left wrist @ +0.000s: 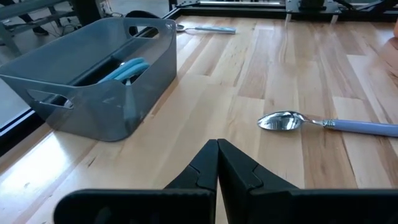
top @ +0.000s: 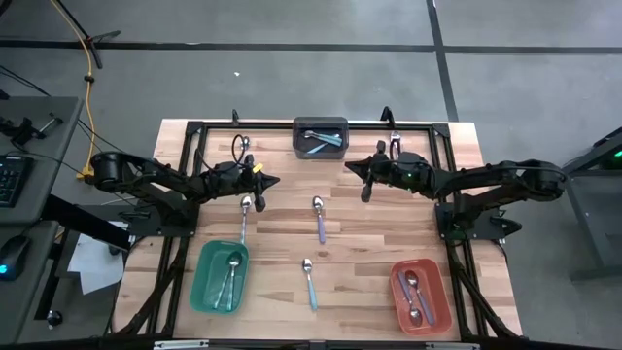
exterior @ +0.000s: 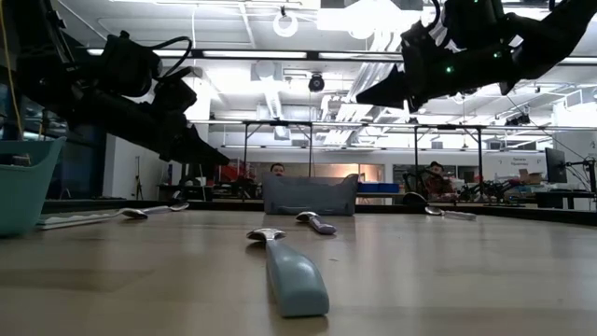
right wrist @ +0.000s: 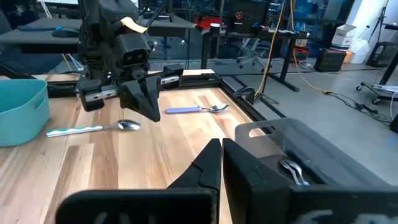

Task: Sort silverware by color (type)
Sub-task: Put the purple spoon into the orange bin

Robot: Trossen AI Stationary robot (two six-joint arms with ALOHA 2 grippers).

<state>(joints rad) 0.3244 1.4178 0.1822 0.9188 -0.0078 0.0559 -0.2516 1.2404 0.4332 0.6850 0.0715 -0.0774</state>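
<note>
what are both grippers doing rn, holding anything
left gripper: closed, holding nothing, above the table.
right gripper: closed, holding nothing, above the table near the grey bin.

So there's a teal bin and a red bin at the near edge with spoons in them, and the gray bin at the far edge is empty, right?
Not quite. The gray bin at the far edge is not empty: the high view shows light blue handled spoons lying in it. The rest holds: the teal bin and the red bin sit at the near edge, each with spoons inside.
</note>
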